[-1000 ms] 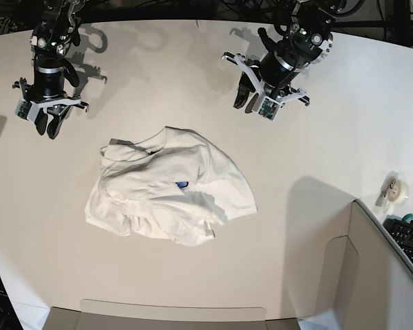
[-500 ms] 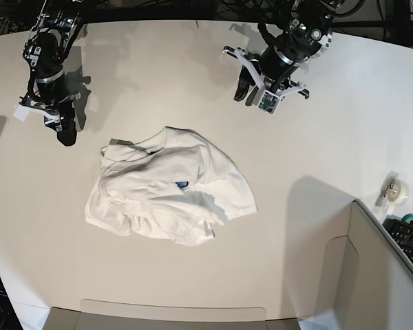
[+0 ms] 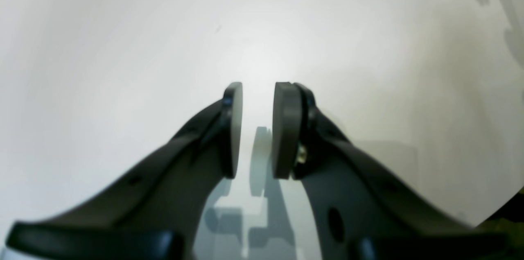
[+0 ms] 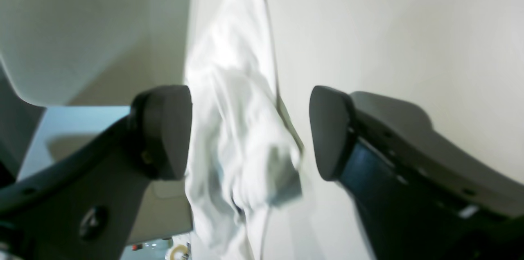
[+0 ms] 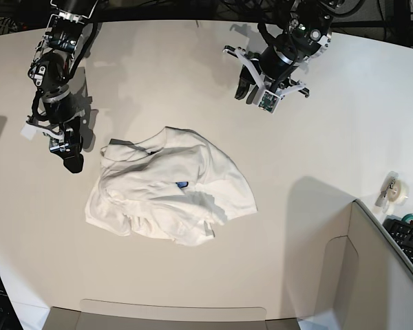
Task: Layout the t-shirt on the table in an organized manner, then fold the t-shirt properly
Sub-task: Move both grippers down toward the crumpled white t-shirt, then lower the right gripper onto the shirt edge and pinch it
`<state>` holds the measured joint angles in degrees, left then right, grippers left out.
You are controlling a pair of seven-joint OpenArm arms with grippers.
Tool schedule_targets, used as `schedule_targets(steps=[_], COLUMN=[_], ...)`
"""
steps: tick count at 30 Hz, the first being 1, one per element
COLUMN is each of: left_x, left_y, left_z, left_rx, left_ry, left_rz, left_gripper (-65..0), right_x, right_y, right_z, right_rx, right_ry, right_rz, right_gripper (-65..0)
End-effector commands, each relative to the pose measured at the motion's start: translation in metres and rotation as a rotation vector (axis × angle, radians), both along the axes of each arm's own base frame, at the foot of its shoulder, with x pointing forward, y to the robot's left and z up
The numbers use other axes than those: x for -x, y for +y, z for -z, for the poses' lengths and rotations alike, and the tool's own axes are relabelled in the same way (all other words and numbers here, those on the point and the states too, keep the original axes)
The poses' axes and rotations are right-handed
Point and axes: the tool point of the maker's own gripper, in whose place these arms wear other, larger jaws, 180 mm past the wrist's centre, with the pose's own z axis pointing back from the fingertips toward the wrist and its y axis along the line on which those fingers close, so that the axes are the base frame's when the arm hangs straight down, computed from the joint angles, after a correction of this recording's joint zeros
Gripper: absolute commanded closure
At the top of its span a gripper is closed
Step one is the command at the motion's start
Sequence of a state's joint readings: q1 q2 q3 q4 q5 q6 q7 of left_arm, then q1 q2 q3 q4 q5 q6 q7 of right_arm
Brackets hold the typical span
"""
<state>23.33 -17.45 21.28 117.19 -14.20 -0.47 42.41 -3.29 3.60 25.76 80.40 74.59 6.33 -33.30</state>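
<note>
The t-shirt (image 5: 168, 185) is lying crumpled in a loose heap near the middle of the surface (image 5: 316, 158), well in from every edge. Its folds are overlapping, so only a small blue patch of the print is showing. No sleeve or hem is lying flat, which suggests the laying-out step is only starting.

The right end effector (image 5: 70, 159) is hanging just beside the heap, on the side toward the surface's left edge in the base view. Its arm is reaching down from the far edge with the wrist angled toward the cloth. In the right wrist view its jaws are standing wide apart with the shirt framed between them, not touching it. That placement is probably setting up a pinch on the nearest edge of the fabric.

The left end effector (image 5: 248, 89) is hovering near the far edge, well apart from the shirt. Its pads (image 3: 282, 129) are standing narrow, with only a slim gap and nothing between them. It is likely waiting its turn.
</note>
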Motion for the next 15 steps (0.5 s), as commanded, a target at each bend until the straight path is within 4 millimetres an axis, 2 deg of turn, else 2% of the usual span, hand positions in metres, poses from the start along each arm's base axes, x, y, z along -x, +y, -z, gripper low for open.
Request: schedule_targets(steps=[1, 4, 9, 12, 15], left_x=[-0.004, -0.005, -0.005, -0.005, -0.005], left_y=[-0.004, -0.004, -0.004, -0.004, -0.004], left_z=[-0.008, -0.009, -0.009, -0.009, -0.009], left_rx=[0.020, 0.021, 0.020, 0.020, 0.020], left_ry=[-0.029, -0.030, -0.032, -0.032, -0.032], left_rz=[0.006, 0.005, 0.006, 0.006, 0.006], left_gripper=[-13.5, -13.5, -13.5, -13.5, -13.5], right_x=[-0.001, -0.005, -0.017, -0.014, -0.011], right_y=[0.007, 0.012, 0.034, 0.047, 0.048], right_z=[0.007, 0.008, 0.007, 0.022, 0.024], right_rx=[-0.036, -0.049, -0.006, -0.033, -0.029], right_ry=[0.020, 0.022, 0.033, 0.125, 0.206], right_rz=[-0.004, -0.006, -0.065, -0.055, -0.027], right_gripper=[-43.8, -43.8, -44.0, -44.0, -44.2])
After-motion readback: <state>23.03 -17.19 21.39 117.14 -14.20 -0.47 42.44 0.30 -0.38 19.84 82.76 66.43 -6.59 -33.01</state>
